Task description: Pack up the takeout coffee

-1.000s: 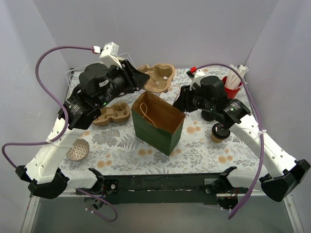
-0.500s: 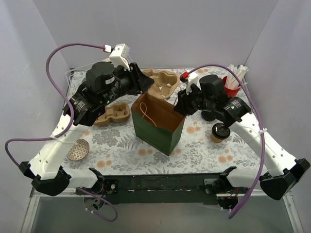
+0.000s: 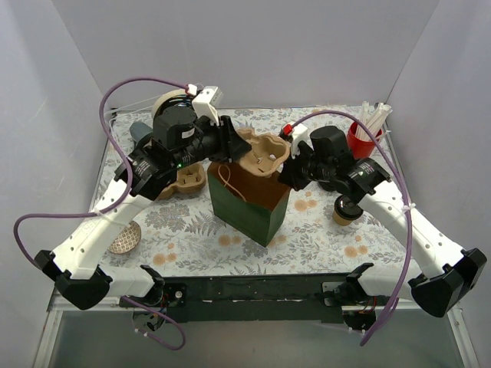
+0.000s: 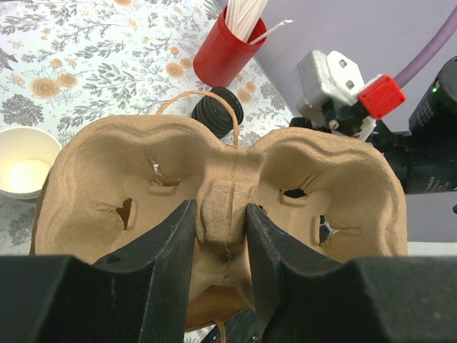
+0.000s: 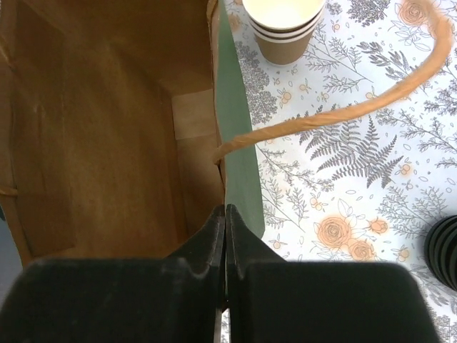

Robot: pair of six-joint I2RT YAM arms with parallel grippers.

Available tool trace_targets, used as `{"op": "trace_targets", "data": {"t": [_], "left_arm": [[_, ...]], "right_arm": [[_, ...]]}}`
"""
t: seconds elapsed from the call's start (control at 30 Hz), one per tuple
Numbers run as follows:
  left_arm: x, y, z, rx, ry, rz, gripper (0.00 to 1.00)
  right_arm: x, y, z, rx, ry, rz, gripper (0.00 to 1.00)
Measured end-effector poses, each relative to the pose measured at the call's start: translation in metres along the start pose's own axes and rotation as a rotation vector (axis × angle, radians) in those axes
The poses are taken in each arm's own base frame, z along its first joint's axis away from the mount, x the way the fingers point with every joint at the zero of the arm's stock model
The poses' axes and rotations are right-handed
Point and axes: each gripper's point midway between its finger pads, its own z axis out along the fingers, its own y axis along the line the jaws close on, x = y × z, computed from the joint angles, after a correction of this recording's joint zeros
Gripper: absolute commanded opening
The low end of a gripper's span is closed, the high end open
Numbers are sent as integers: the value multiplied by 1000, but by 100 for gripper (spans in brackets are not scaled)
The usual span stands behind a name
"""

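Top external view: the small tan kraft-paper cup with a black sip lid [image 3: 346, 210] stands on the floral tablecloth [image 3: 192, 224] just right of the green-and-brown paper bag [image 3: 249, 207], beneath the right arm [image 3: 391, 203]. The left gripper [image 4: 220, 214] clamps the centre ridge of a brown moulded-pulp cup carrier [image 4: 128, 164] above the bag's mouth. The right gripper [image 5: 225, 214] is pinched closed on the bag's rim.

The carrier [image 3: 261, 153] hangs above the bag [image 3: 244, 215], takeout coffee [image 3: 347, 209] at its right.

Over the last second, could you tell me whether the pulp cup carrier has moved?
Yes. The cup carrier has come toward the near edge, from behind the green paper bag to over its back rim, carried by the left gripper.
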Motion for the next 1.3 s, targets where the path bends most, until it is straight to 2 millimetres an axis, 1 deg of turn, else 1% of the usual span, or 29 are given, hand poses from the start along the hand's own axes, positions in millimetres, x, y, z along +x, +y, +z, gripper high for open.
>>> {"op": "trace_targets", "data": {"t": [0.2, 0.33, 0.43, 0.5, 0.67, 0.8, 0.97, 1.03, 1.2, 1.3], "left_arm": [[16, 2, 5, 24, 45, 28, 22], [31, 6, 11, 41, 80, 51, 20], [47, 12, 17, 44, 116, 60, 20], [52, 16, 18, 34, 128, 64, 20], [56, 26, 18, -1, 125, 88, 17], [56, 40, 18, -68, 118, 116, 18], [56, 49, 19, -105, 115, 158, 20], [61, 52, 20, -110, 124, 166, 20], [84, 68, 23, -136, 178, 195, 21], [89, 76, 24, -161, 192, 228, 22]], "right_arm": [[1, 1, -4, 0, -26, 0, 1], [-7, 2, -7, -1, -63, -8, 1], [-7, 2, -7, -1, -66, -9, 1], [-7, 2, -7, -1, -64, -8, 1], [-7, 3, -7, -6, -65, -2, 1], [-8, 4, -7, -6, -70, 4, 1], [-9, 4, -7, -5, -73, 4, 1], [-9, 3, -7, -3, -73, 4, 1], [-11, 3, -7, -2, -79, 2, 1], [-12, 4, -8, -4, -87, -1, 1]]}}
